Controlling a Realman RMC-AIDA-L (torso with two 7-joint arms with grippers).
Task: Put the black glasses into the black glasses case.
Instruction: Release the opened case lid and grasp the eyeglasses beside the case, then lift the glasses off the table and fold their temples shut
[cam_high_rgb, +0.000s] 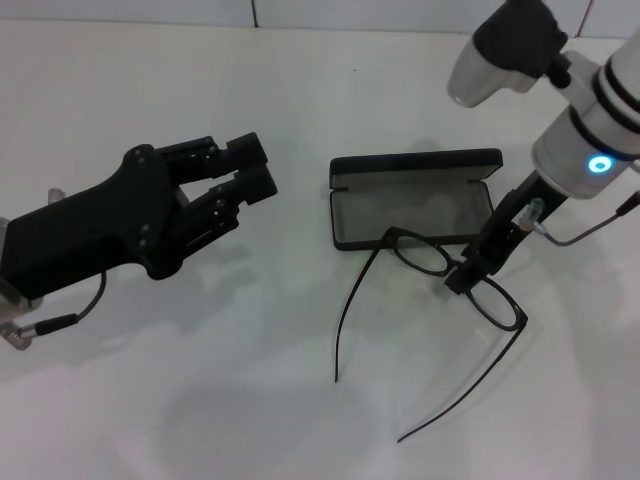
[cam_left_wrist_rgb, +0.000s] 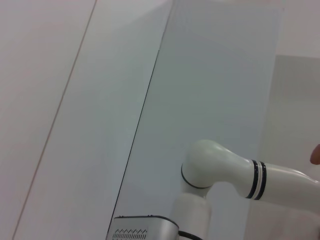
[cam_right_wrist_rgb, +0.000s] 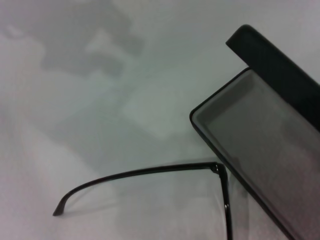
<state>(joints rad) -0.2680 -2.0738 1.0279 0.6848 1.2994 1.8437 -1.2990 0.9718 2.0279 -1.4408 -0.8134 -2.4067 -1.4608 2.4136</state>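
Left gripper (cam_high_rgb: 250, 172) hangs idle near the camera over the white table (cam_high_rgb: 200, 400), fingers slightly parted, holding nothing. Right gripper (cam_high_rgb: 463, 277) is open around the bridge of the black glasses (cam_high_rgb: 455, 275), temples unfolded, one lens just over the front rim of the open black glasses case (cam_high_rgb: 415, 200). Step looks like reach-to-grasp; next likely needs closing the fingers on the bridge.

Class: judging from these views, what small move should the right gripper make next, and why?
Probably settle at the bridge of the black glasses and close the fingers on it. The right gripper appears still part open at the bridge, temples unfolded, one lens already overlapping the case's near rim.
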